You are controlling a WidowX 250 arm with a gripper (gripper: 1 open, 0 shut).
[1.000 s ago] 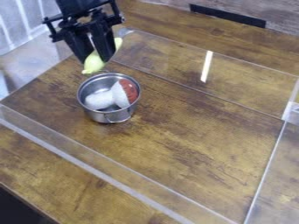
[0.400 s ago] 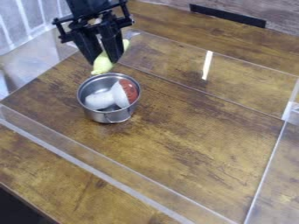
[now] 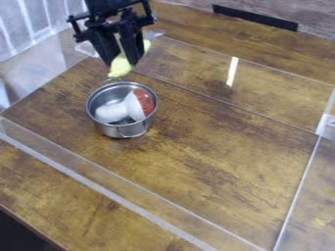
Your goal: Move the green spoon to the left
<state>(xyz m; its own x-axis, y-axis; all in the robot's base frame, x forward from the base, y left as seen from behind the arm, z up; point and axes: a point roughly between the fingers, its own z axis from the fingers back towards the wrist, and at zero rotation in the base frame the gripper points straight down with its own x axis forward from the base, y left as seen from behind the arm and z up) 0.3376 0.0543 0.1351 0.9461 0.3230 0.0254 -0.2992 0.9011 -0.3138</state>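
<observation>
The green spoon hangs in the air at the upper left, held tilted between the black fingers of my gripper. Its yellow-green lower end shows below the fingers and another bit sticks out to the right by the wrist. The gripper is shut on it and points steeply down, above and behind the steel bowl. The spoon touches neither the table nor the bowl.
A round steel bowl with white and red contents stands on the wooden table just in front of the gripper. A clear plastic barrier with raised edges frames the work area. A dark slot lies at the far edge.
The gripper with the spoon has drifted up and to the right in the picture, away from the bowl's rim. The bowl has not moved.
</observation>
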